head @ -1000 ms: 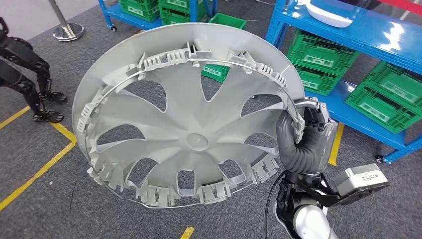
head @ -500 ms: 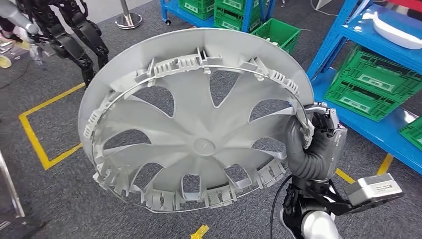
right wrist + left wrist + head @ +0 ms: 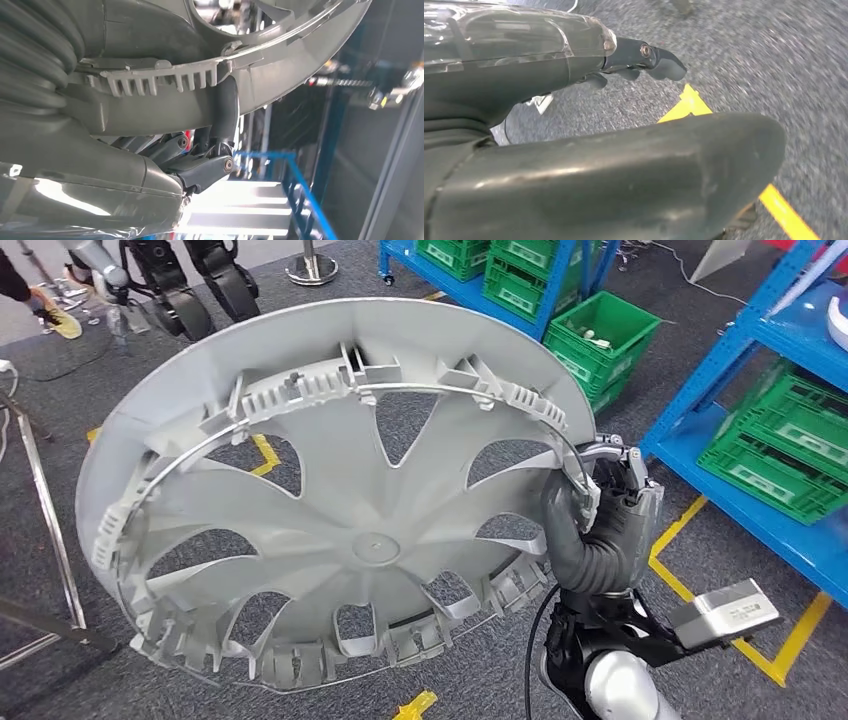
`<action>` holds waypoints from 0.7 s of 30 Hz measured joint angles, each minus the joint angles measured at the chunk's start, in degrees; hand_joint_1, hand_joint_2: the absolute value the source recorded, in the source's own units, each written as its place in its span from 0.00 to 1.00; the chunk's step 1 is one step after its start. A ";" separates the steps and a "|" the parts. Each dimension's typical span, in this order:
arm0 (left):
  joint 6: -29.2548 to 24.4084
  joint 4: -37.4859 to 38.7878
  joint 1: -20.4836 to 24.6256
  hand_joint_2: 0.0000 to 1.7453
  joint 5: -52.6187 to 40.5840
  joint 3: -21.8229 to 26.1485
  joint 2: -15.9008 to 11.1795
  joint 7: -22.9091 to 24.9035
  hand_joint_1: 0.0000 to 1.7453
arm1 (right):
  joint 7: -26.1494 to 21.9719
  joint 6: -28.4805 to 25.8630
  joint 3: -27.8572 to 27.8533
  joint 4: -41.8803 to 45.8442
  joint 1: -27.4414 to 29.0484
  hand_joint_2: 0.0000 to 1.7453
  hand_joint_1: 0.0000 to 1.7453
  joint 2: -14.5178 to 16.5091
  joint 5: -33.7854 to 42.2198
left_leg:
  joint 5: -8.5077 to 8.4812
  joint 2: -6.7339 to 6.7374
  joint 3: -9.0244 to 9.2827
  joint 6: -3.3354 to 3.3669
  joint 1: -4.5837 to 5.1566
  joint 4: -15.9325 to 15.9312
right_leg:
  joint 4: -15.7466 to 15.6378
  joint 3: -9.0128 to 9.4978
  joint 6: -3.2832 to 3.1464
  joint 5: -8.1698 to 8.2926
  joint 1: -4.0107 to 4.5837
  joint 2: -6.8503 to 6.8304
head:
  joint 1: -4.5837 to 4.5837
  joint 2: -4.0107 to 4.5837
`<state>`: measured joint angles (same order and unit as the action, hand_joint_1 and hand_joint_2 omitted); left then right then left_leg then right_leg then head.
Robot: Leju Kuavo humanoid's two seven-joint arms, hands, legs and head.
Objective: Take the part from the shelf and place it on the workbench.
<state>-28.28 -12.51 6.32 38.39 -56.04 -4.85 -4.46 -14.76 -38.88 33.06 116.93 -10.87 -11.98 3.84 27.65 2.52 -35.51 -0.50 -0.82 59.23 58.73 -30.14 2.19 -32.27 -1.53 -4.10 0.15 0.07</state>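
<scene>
The part is a large grey wheel cover [image 3: 340, 540], its ribbed inner side facing me in the head view. It is held up above the floor, tilted. My right hand [image 3: 595, 530] grips its rim at the right edge, thumb on the inner side. In the right wrist view the rim's toothed clips [image 3: 165, 82] lie across my right hand [image 3: 150, 150], with dark fingers [image 3: 227, 112] wrapped behind the rim. My left hand [image 3: 624, 150] hangs over grey carpet with its thumb and fingers apart and nothing in it.
Blue shelves with green crates [image 3: 770, 455] stand at the right and back. A green crate [image 3: 600, 335] sits on the floor. Yellow tape [image 3: 690, 590] marks the carpet. Another robot's dark legs [image 3: 190, 290] stand at the back left, and a metal frame [image 3: 40, 500] is at the left.
The whole picture has shifted: my view has turned left, so the shelves and the other robot's legs slid right. The wheel cover stays in my right hand.
</scene>
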 joint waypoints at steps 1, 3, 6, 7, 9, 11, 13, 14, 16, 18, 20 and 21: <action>-0.17 0.01 0.03 0.00 0.38 0.39 -0.11 -0.30 0.00 | -0.03 -0.01 -0.01 0.44 -0.01 1.00 0.93 -0.26 0.06 | -0.06 -0.68 0.03 0.33 0.01 -0.05 | 2.68 -1.09 0.05 -1.76 -0.03 1.47 | -0.35 0.00; -0.33 0.02 0.07 0.00 0.98 1.16 -0.22 -1.05 0.00 | -0.02 0.00 -0.02 1.15 0.04 1.00 0.93 -0.79 0.31 | -0.11 -2.15 0.03 0.82 0.32 -0.03 | 10.66 -4.56 -0.24 -5.55 0.23 3.35 | -1.12 0.00; -0.39 0.03 -0.02 0.00 1.24 2.04 -0.27 -1.79 0.00 | -0.02 0.26 -0.04 1.91 0.05 1.00 0.93 -1.45 1.17 | -0.21 -4.75 0.20 1.17 1.05 -0.02 | 14.28 -6.69 -1.30 -4.97 0.85 3.86 | -1.86 0.00; -0.42 0.03 -0.04 0.00 1.25 2.20 -0.27 -1.89 0.00 | -0.02 0.54 -0.08 2.22 -0.03 1.00 0.93 -1.62 1.67 | -0.25 -5.62 0.34 1.24 1.27 -0.02 | 11.28 -5.57 -1.91 -2.74 1.12 4.33 | -2.08 0.00; -0.54 0.03 -0.02 0.00 1.26 2.47 -0.21 -1.99 0.00 | -0.02 1.33 -0.23 2.93 -0.31 1.00 0.93 -2.01 2.78 | -0.37 -7.14 0.45 1.29 1.43 -0.05 | 3.84 -2.58 -3.36 1.21 1.61 6.52 | -2.20 0.00; -0.69 0.04 -0.02 0.00 1.26 2.77 -0.13 -2.02 0.00 | -0.02 1.95 -0.39 3.62 -0.70 1.00 0.93 -2.31 3.61 | -0.66 -8.38 0.12 1.01 1.16 -0.08 | 0.07 -1.01 -4.22 2.48 1.98 7.98 | -2.15 0.00; -0.81 0.05 -0.14 0.00 1.26 3.10 -0.12 -2.01 0.00 | -0.02 2.25 -0.45 4.20 -1.09 1.00 0.93 -2.53 3.94 | -1.03 -9.53 -0.26 0.42 0.99 -0.22 | -1.16 -0.54 -4.29 2.65 1.97 7.15 | -2.39 0.00; -0.85 0.05 -0.25 0.00 1.27 3.21 -0.12 -2.00 0.00 | -0.02 2.32 -0.45 4.42 -1.25 1.00 0.93 -2.62 3.99 | -0.90 -8.78 -0.45 0.15 1.17 -0.08 | -1.97 -0.16 -4.22 2.90 1.81 6.45 | -2.47 0.00; -0.90 0.05 -0.25 0.00 1.28 3.32 -0.19 -2.02 0.00 | -0.02 2.38 -0.45 4.82 -1.40 1.00 0.93 -2.78 4.04 | 1.05 -5.37 -1.78 -0.46 1.44 2.51 | -3.60 0.57 -4.13 3.52 1.42 4.95 | -2.01 0.00; -0.90 0.05 -0.14 0.00 1.29 3.36 -0.26 -2.03 0.00 | -0.02 2.37 -0.47 5.11 -1.37 1.00 0.93 -2.84 4.11 | 4.61 -2.59 -4.88 -1.30 0.89 8.99 | -3.97 0.76 -4.10 3.67 1.28 3.50 | -1.27 0.00; -0.90 0.05 -0.18 0.00 1.30 3.39 -0.28 -2.00 0.00 | -0.02 2.35 -0.46 5.21 -1.28 1.00 0.93 -2.91 4.15 | 6.13 -2.38 -7.19 -2.26 -0.07 13.92 | -3.82 0.75 -3.80 3.50 0.96 1.98 | -0.67 0.00; -0.90 0.06 -0.22 0.00 1.30 3.40 -0.31 -2.00 0.00 | -0.02 2.36 -0.45 5.21 -1.26 1.00 0.93 -2.94 4.15 | 5.36 -2.22 -6.93 -2.75 -0.47 13.63 | -3.66 0.77 -3.52 3.34 0.74 1.28 | -0.42 0.00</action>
<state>-29.18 -12.45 6.09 39.69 -52.64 -5.15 -6.47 -14.78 -36.52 32.61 122.14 -12.13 -14.92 7.99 33.01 0.30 -42.44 -3.25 -1.29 72.85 55.07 -29.37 -1.34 -28.94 -0.78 -2.82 -0.27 0.07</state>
